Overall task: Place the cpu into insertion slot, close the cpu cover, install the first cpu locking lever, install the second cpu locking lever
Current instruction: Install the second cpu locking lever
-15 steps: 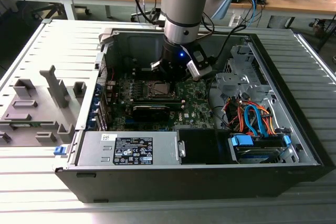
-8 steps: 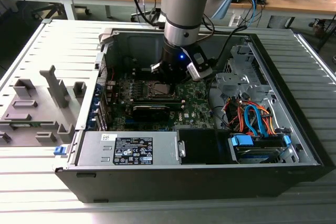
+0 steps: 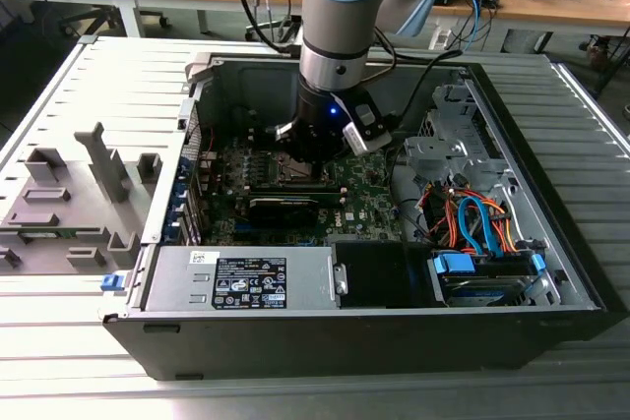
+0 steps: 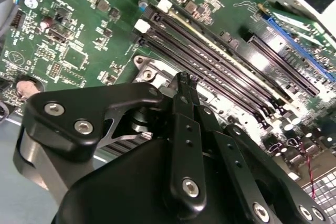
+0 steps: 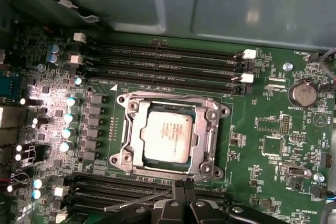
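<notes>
In the first wrist view the cpu, a pale silvery square chip, lies flat in the insertion slot on the green motherboard. The cpu cover, a silvery frame plate, lies down around the chip's face. A thin metal locking lever sticks out slanted along one side of the socket. Its free end is well to the left of my gripper's tips. The black fingers are pressed together, and I cannot tell whether they touch the lever. In the exterior view the gripper hangs low over the socket inside the open computer case.
Long black memory slots flank the socket on two sides. A row of capacitors and a coin battery stand nearby. The grey case wall rises close behind. The exterior view shows a graphics card, a power supply and cables.
</notes>
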